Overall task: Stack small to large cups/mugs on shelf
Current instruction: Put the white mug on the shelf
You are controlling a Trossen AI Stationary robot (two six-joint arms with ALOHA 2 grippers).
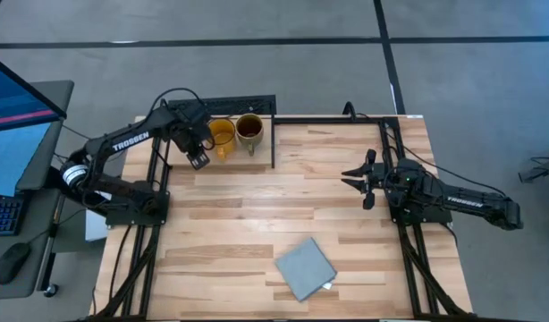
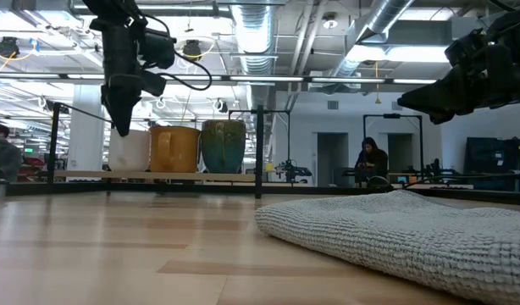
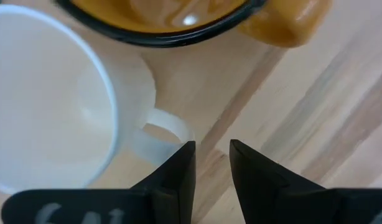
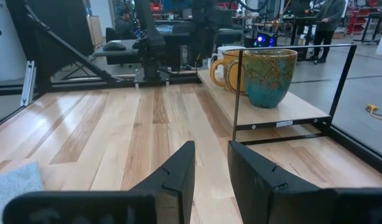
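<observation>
- "TROSSEN" stood in white on my left arm [image 1: 131,140].
- My left tool [image 3: 211,163], fingers slightly apart and empty, hung above the white mug [image 3: 48,112].
- My right tool [image 1: 357,178] waited with fingers apart.

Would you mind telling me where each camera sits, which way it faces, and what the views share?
High view: above the table, looking straight down; both arms show, left gripper beside the yellow mug, right gripper over bare wood.
Low view: at tabletop height, looking level across a grey cloth to the shelf; both arms hang in from above.
Left wrist view: looks down past its own fingers at the white mug.
Right wrist view: looks across the table past its own fingers.
Shared: low and right wrist views both show three mugs in a row on the shelf.
</observation>
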